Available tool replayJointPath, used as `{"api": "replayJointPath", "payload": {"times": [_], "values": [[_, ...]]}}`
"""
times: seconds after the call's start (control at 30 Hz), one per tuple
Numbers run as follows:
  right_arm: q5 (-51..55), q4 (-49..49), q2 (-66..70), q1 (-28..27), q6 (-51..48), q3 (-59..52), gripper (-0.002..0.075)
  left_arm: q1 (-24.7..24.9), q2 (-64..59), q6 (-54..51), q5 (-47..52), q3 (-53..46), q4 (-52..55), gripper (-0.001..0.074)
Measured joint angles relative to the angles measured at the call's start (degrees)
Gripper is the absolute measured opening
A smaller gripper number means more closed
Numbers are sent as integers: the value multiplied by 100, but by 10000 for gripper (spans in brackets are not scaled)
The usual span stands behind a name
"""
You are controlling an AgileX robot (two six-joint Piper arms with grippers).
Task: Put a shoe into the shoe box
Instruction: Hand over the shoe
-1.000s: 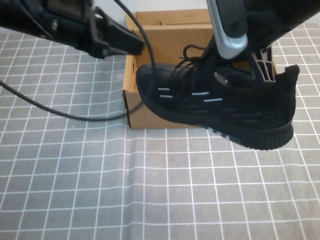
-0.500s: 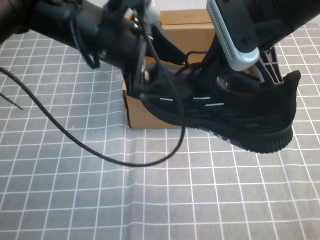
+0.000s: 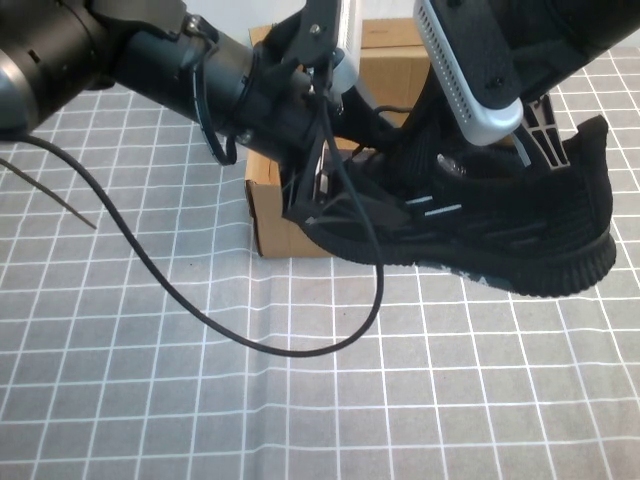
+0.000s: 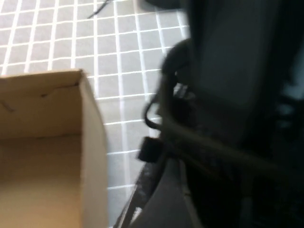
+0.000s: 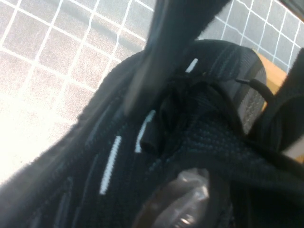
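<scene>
shoe: the shoe (image 3: 500,225) hangs off the worktop (image 3: 300,400), in front of and partly over the shoe box (image 3: 275,215).
right gripper: right gripper (image 3: 520,140) grips the shoe at its collar, fingers clamped on it.
left gripper: left gripper (image 3: 335,205) sits at the toe; its fingers are open.
risk: the toe may catch the box's front wall, or the arms may collide.

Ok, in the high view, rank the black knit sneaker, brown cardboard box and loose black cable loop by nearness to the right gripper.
1. Black knit sneaker: held at the right gripper.
2. Brown cardboard box: behind the shoe, leftward.
3. Black cable loop: hanging from the left arm, near side, below the left gripper.
</scene>
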State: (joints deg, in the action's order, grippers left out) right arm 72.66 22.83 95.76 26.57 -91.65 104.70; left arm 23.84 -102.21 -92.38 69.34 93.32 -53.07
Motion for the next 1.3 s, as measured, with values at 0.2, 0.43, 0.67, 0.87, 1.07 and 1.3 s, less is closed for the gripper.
{"api": "replayJointPath", "payload": {"times": [0.2,0.43,0.67,0.87,1.07,1.3], "values": [[-59,-55,0,-5,-3,0,5,0,-32,-195,-378,0,-133,525],[4,-55,0,-5,-12,0,5,0,-205,-435,-86,0,-404,479],[115,-120,4,-5,-12,0,6,79,-366,-449,7,49,-514,441],[184,-132,4,-13,-12,0,5,131,-388,-449,-8,52,-504,230],[186,-132,38,-13,138,0,6,131,-421,-449,-103,60,-527,150],[7,-442,27,-13,1631,8,174,177,-484,-421,-438,60,-238,65]]}}
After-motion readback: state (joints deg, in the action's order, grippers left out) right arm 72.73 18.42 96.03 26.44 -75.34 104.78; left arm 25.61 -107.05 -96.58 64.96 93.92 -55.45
